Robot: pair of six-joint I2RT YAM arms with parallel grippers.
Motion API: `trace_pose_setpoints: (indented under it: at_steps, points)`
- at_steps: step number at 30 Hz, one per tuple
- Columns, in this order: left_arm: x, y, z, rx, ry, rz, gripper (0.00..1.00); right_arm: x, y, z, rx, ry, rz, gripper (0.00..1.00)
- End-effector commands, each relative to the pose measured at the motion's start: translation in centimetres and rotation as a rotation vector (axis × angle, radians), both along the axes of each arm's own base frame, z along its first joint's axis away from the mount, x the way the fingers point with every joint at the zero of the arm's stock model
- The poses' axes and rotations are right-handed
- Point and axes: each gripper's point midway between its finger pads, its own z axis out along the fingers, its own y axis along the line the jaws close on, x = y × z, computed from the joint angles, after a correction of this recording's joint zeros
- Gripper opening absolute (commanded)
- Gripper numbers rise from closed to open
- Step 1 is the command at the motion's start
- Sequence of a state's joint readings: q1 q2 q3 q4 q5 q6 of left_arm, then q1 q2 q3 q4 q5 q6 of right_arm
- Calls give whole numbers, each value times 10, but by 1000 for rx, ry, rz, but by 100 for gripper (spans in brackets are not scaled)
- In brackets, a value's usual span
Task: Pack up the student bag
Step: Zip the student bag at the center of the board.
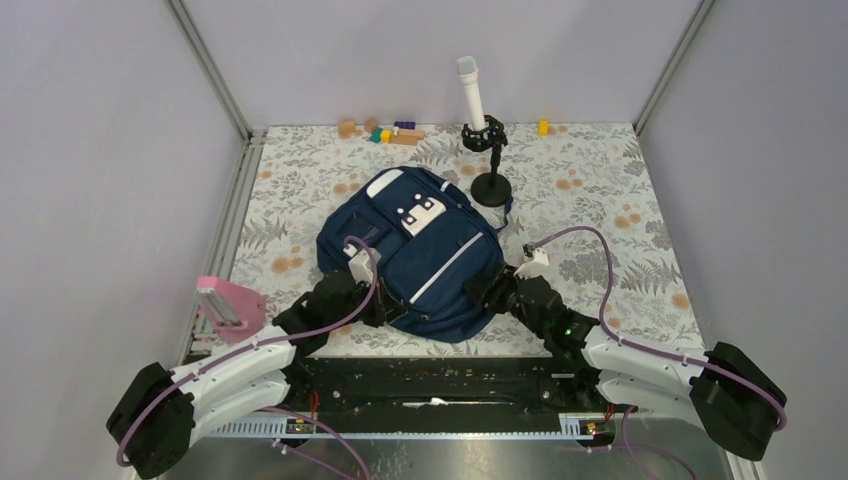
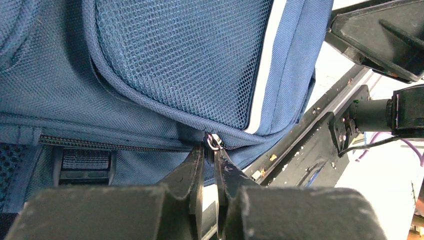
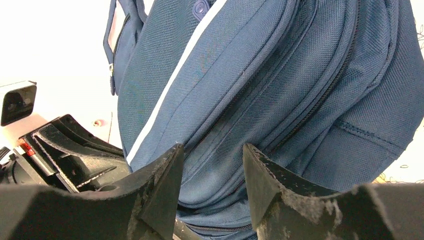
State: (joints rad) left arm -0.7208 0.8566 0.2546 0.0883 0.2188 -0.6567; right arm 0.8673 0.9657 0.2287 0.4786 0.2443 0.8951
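The bag [image 1: 420, 255] lay mid-frame in the top view, the left gripper [image 2: 210, 151] clamped on its zipper pull [image 2: 214, 142], probably to open it, while the right gripper [image 3: 212, 151], fingers apart, straddled the fabric, probably to hold the bag steady.

We can read no word, number or brand anywhere. The white patches [image 1: 421, 214] on the student bag [image 1: 445, 275] carry only small dark marks, too small for us to tell as letters. Up close, its fabric shows us no legible print.
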Motion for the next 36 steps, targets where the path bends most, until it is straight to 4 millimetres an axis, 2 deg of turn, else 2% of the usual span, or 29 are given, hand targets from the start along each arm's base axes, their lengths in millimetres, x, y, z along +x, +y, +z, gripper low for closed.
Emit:
trace_pose_setpoints:
  at_steps: [1,8,13,19,25,28,32,33,36]
  points:
    - [-1,-10,24,-48,-24,-28,0,6,6,40,91,-54,-27,52]
    - [-1,-9,26,-45,-32,-30,0,5,-10,42,42,-82,-77,57]
    - [-2,-10,27,-46,-35,-41,0,5,5,37,84,-64,-41,59]
    - [-4,-10,25,-44,-31,-55,0,12,26,39,102,-75,7,59]
    - [-8,-11,24,-37,-26,-80,0,20,36,36,92,-73,11,58]
    - [-11,-12,22,-37,-10,-96,0,22,46,34,101,-70,38,41]
    - [-11,-13,19,-33,18,-85,0,22,58,37,133,-76,72,3]
    - [-12,-14,19,-37,27,-84,0,23,60,38,139,-76,75,0]
    - [-12,-18,21,-65,42,-70,0,24,61,41,146,-80,72,0]
